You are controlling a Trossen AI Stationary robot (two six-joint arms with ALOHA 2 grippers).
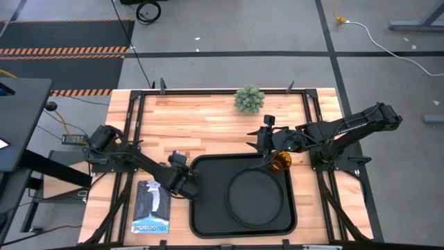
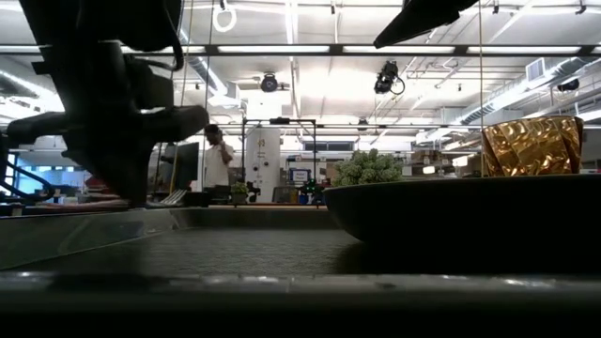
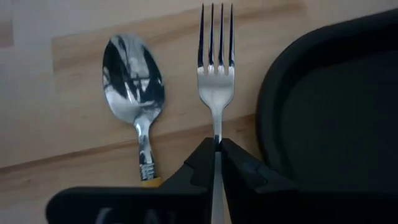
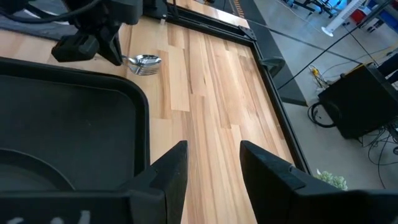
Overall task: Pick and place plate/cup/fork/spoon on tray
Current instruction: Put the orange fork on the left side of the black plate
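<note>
My left gripper (image 1: 186,184) stands at the black tray's (image 1: 208,215) left edge, shut on the fork (image 3: 216,68). The spoon (image 3: 134,81) lies on the wood beside the fork, away from the tray (image 3: 336,106). In the high view the gripper hides most of both. The round black plate (image 1: 257,198) lies in the tray. The amber cup (image 1: 281,162) stands at the tray's far right corner; I cannot tell whether it is inside the rim. My right gripper (image 4: 213,155) is open and empty over the wood just beyond the tray's far edge, next to the cup. My left gripper pinches the fork's thin metal neck (image 3: 217,127), just behind the tines, between its two fingertips (image 3: 202,158). The fingers lie along the fork and the tines point away from them. The gripper hides part of the handle. I cannot tell whether the fork is lifted or lies on the wood.
A dark booklet (image 1: 151,206) lies on the table left of the tray, near the front edge. A small green potted plant (image 1: 249,99) stands at the far edge. Bare wood lies between the plant and the tray. A person (image 2: 221,160) stands in the room behind the table.
</note>
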